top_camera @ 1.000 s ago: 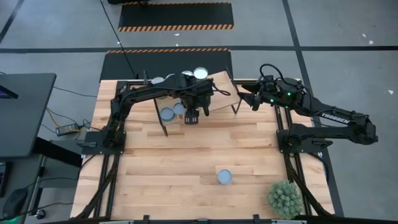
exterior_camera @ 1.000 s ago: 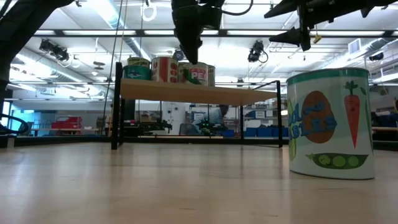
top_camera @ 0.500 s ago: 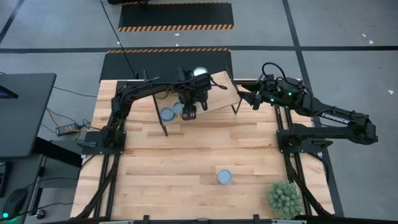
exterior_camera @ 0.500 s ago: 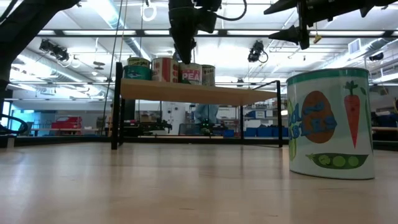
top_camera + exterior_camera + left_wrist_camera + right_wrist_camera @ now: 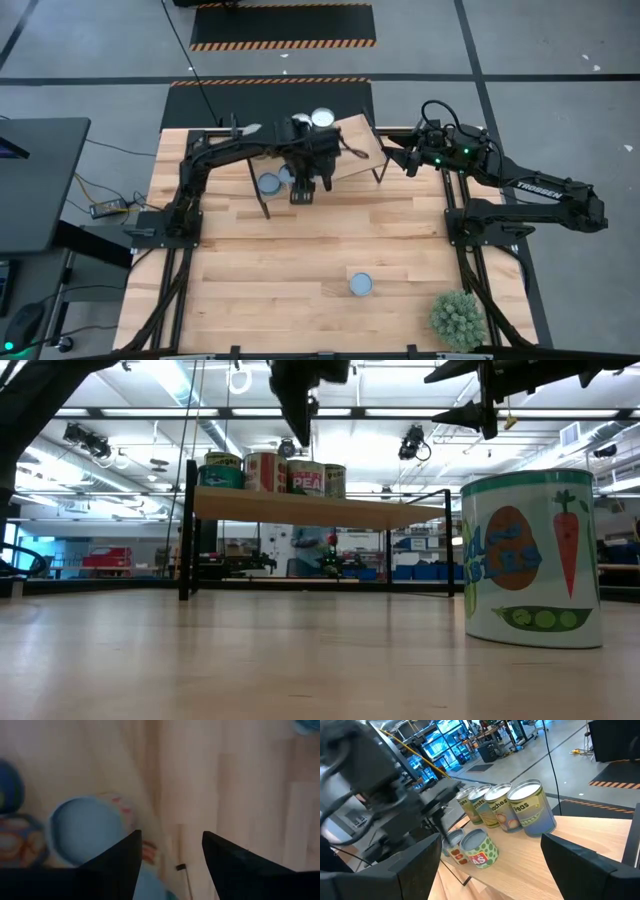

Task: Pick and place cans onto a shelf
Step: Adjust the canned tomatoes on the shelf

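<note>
The shelf (image 5: 355,150) stands at the table's far middle on thin black legs. Several cans (image 5: 270,470) stand upright on it in a cluster toward its left end, pale tops (image 5: 268,183) up. Another can (image 5: 361,285) stands alone on the table, near and right of centre, large in the low view (image 5: 530,555). My left gripper (image 5: 300,192) hangs open above the shelf's near edge, pointing down, clear of the cans, with nothing between its fingers (image 5: 171,837). My right gripper (image 5: 393,155) waits open and level beside the shelf's right end, facing the cans (image 5: 530,810).
A spiky green plant ball (image 5: 458,320) sits at the table's near right corner. The bare wooden tabletop (image 5: 260,260) spreads between the shelf and the near edge. The shelf's right end (image 5: 590,835) holds no cans.
My left gripper has risen from just above the cans on the shelf and drifted slightly toward the table's left, its fingers staying apart. The cans on the shelf have kept their places.
</note>
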### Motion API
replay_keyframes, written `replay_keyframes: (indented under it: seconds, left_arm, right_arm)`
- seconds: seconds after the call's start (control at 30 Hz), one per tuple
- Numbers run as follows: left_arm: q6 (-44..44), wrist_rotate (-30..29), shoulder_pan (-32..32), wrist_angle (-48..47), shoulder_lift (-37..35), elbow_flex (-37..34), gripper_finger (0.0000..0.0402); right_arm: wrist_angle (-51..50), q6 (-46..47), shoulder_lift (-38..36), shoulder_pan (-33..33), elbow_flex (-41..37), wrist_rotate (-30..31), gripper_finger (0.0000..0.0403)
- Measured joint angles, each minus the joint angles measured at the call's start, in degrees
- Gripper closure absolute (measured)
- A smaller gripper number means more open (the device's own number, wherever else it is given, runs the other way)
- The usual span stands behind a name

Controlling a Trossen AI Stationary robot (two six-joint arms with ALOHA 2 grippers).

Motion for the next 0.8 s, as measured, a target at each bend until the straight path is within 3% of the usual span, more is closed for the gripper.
replay_keyframes:
  seconds: [0.23,0.57,0.8]
  left_arm:
    - [3.21,-2.86,-3.86,0.00,-0.46,-0.63,0.0189]
    - [-0.18,-0.99,-3.25,0.04,-0.50,-0.63,0.0189]
    - [-0.54,-1.65,-6.05,0.08,-1.88,-0.66,0.0189]
  right_arm:
    - [-0.02,0.02,0.00,0.00,0.00,-0.48,0.0055]
    - [0.00,1.29,-0.07,0.00,0.00,-0.46,0.0055]
    - [-0.02,1.55,-0.07,-0.02,0.02,-0.83,0.0055]
